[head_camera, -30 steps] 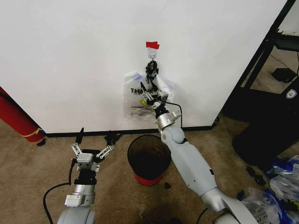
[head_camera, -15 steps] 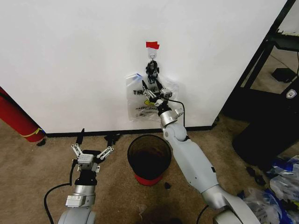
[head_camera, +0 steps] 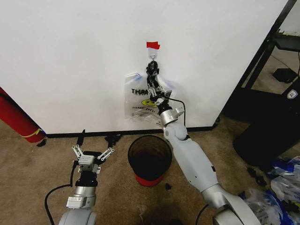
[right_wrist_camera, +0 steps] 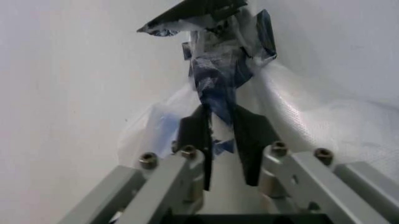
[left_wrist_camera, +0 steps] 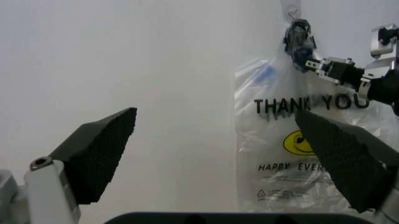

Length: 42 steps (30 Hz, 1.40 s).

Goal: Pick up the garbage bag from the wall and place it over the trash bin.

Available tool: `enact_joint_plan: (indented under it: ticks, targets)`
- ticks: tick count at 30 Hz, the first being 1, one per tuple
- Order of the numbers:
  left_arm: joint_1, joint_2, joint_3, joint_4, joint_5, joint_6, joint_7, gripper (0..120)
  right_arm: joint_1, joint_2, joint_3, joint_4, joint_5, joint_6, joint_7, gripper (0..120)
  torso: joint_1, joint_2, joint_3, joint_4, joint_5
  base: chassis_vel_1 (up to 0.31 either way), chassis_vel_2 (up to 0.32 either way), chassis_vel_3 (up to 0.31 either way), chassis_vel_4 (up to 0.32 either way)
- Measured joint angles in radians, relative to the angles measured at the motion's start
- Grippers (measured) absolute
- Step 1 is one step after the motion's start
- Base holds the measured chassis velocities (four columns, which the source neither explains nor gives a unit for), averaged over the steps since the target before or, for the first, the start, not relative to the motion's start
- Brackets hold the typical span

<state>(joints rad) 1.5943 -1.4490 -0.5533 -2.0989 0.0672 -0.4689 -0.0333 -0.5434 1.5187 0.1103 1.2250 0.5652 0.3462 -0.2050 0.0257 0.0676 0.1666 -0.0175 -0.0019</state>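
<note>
The garbage bag [head_camera: 143,101], translucent white with black "THANK YOU" print and a yellow smiley, hangs by its bunched handles [right_wrist_camera: 218,70] from a hook [head_camera: 152,55] on the white wall [head_camera: 70,61], under a strip of red tape [head_camera: 153,45]. My right gripper [head_camera: 151,83] reaches up to the handles just below the hook. Its black pads [right_wrist_camera: 198,135] are pinched on the twisted plastic. The left wrist view shows the garbage bag [left_wrist_camera: 293,154] ahead. The black mesh trash bin [head_camera: 150,136] stands on the carpet below the bag. My left gripper [head_camera: 91,153] waits open, low and to the bin's left.
A red cylinder [head_camera: 18,119] leans at the far left by the black baseboard [head_camera: 61,134]. A black rack [head_camera: 269,70] and dark equipment stand to the right. Loose plastic bags [head_camera: 276,187] lie on the carpet at the lower right.
My right gripper has stayed at the bunched handles under the hook, and its fingers have come together on them. The left arm has not moved.
</note>
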Motion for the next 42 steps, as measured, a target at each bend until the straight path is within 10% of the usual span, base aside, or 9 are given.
enact_joint_plan:
  ticks: [11,42]
  targets:
    - [0.002,0.006,0.001,0.000,0.000,-0.003,-0.001,100,-0.039,-0.019,-0.001,0.040,-0.006,-0.003,-0.003,0,0.000,0.000,0.000,0.0001,0.0000,0.000,0.000,0.000,0.000]
    - [0.029,0.019,-0.002,-0.039,-0.002,-0.013,-0.005,100,-0.679,-0.174,0.172,0.354,-0.057,0.095,-0.323,0,0.000,0.000,0.000,0.0001,0.0000,0.000,0.000,0.000,0.000]
